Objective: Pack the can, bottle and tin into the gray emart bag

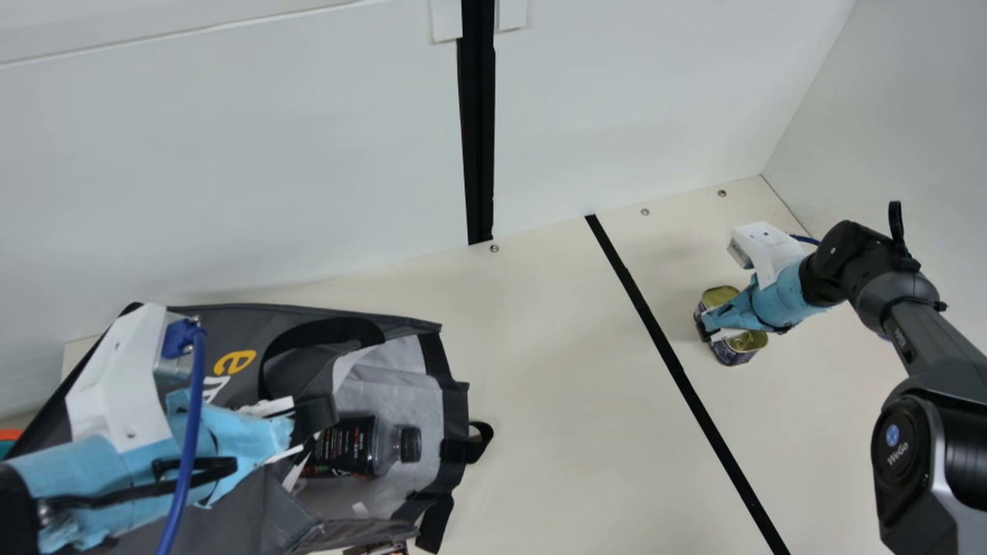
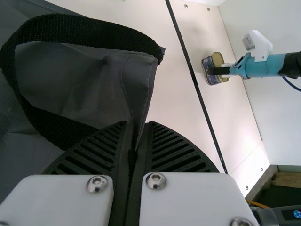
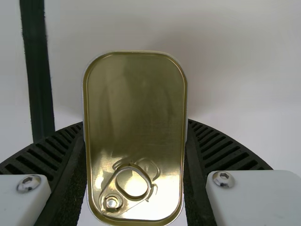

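1. Left gripper [image 2: 138, 129]: mine, clenched on the bag [image 1: 231, 327], keeping its mouth steady.
2. Bottle [image 1: 351, 447]: lying inside.
3. Right gripper [image 3: 135, 123]: mine, grasping the tin [image 3: 136, 94] on the table [image 1: 540, 370]; pickup step, apparently. Next: lift, carry to the mouth.

The gold-lidded tin [image 3: 135, 108] stands upright — the capped bottle [image 1: 348, 447] lies in the gray emart bag [image 1: 258, 324].

Lettering [image 1: 234, 362] on bag [image 1: 301, 374], bottle [image 1: 347, 445], right arm [image 1: 933, 339]
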Controlling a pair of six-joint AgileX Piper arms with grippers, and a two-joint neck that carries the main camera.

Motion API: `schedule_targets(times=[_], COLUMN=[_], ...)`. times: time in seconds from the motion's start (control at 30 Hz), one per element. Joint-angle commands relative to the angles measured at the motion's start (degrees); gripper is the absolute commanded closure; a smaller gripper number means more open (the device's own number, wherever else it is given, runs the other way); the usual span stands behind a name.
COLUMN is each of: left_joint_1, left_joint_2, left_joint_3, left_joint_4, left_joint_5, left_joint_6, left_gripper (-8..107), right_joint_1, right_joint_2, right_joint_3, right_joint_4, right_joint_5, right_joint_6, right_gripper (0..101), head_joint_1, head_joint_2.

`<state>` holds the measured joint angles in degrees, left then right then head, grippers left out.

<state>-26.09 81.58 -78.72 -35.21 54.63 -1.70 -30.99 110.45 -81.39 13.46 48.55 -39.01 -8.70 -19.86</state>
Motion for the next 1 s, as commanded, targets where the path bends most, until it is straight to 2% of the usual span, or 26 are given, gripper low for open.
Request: schedule_targets(times=[0.0, 0.37, 0.97], left_joint_1=[0.0, 0.0, 0.0], left_joint_2=[0.0, 0.0, 0.0], left_joint_3=[0.0, 0.0, 0.0], left_joint_4=[0.0, 0.0, 0.0], left_joint_5=[0.0, 0.0, 0.0], left_joint_6=[0.0, 0.0, 0.0], left_gripper=[89, 89, 89], right_joint_1=[0.1, 1.8, 5.7], right_joint_2=[-0.5, -3.3, -10.8], right_joint_3=[-0.1, 0.8, 5.0], right_joint_4=[0.0, 0.3, 0.6], right_joint_5=[0.0, 0.3, 1.0], right_joint_6=[-0.2, -1.0, -0.6], right_gripper=[101, 101, 101], head_joint_1=[-1.3, -1.3, -1.3], head_joint_2=[-0.1, -0.1, -0.1])
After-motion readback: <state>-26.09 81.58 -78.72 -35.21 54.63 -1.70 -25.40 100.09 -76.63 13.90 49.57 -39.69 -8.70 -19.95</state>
